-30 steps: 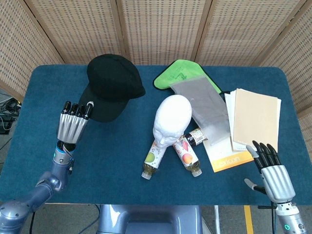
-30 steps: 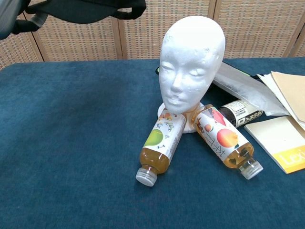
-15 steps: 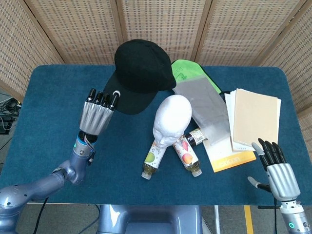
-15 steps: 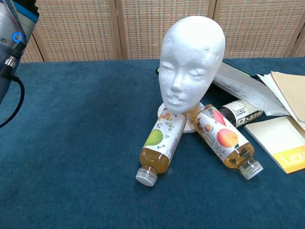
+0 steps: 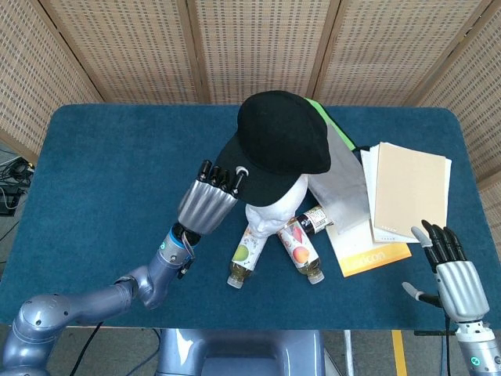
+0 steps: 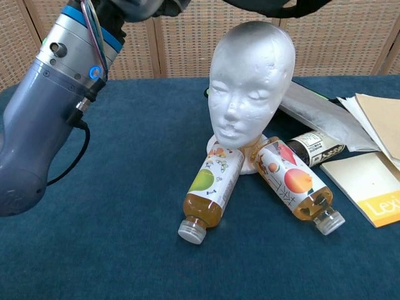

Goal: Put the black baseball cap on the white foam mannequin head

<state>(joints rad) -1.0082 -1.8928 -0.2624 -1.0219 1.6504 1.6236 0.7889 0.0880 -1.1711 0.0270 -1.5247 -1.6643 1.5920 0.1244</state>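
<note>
We see our left hand (image 5: 210, 200) pinching the brim of the black baseball cap (image 5: 278, 142) directly above the white foam mannequin head (image 6: 251, 81), while our right hand (image 5: 455, 276) hangs empty, fingers apart.

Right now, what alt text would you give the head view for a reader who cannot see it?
The robot's left hand holds a black baseball cap by its brim over a white foam mannequin head on a blue table. Bottles lie at the head's base, papers to the side, and the right hand hovers open near the table's edge.
</note>
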